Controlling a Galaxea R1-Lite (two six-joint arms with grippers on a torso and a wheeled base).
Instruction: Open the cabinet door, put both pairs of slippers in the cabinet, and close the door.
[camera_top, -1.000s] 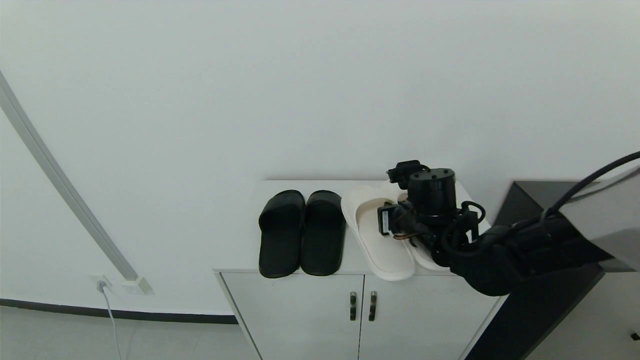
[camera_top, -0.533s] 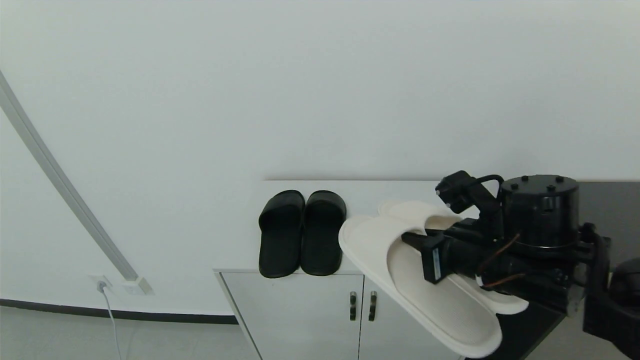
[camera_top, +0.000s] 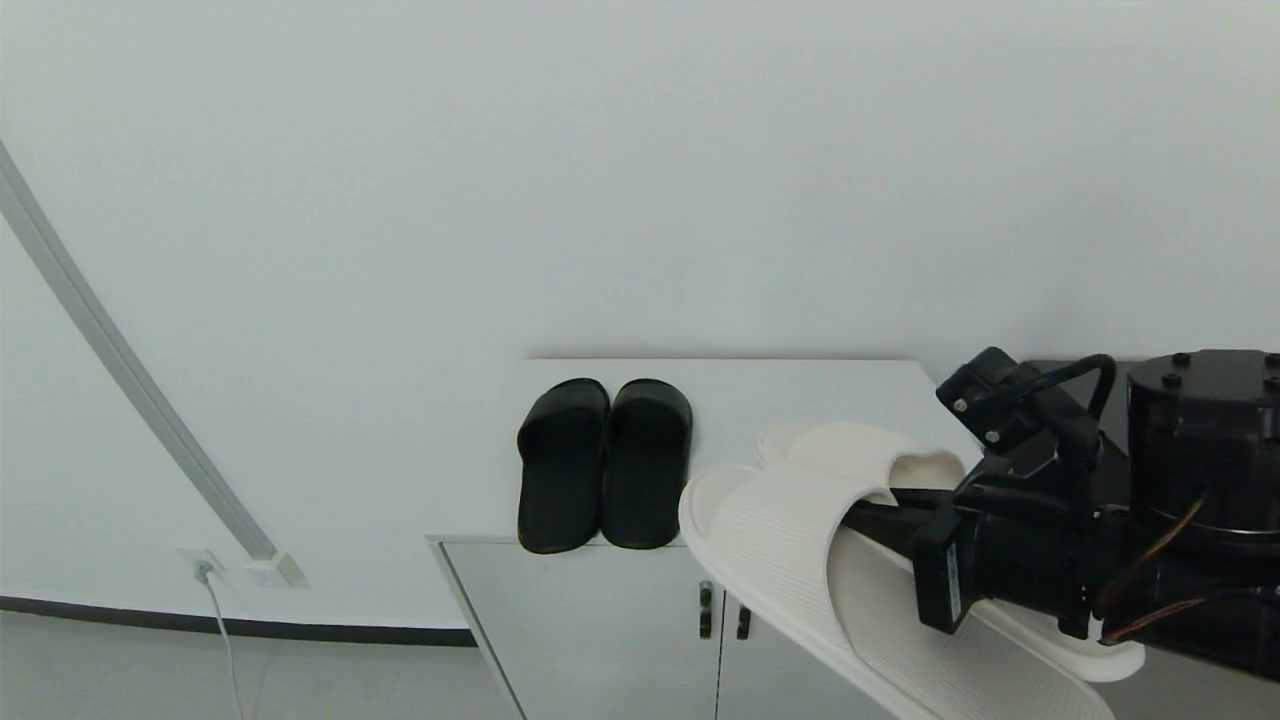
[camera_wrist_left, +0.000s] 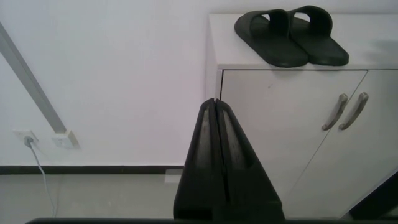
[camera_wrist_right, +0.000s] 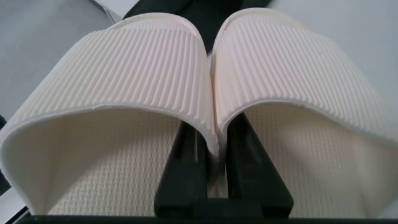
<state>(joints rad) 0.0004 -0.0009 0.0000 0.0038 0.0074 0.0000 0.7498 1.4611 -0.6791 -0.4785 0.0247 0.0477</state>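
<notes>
So the cabinet (camera_top: 590, 620) stands with both doors shut, the black slippers (camera_top: 603, 465) side by side on top, the white slippers (camera_top: 800, 530) aloft near its right end — right gripper (camera_wrist_right: 214, 168) clamped on them — left gripper (camera_wrist_left: 215, 109) pressed together.

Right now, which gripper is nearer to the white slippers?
Right. The right gripper is clamped on the white slippers, one finger under each strap, holding them off the cabinet. The left gripper is apart from them, shut, low before the cabinet's left front corner.
</notes>
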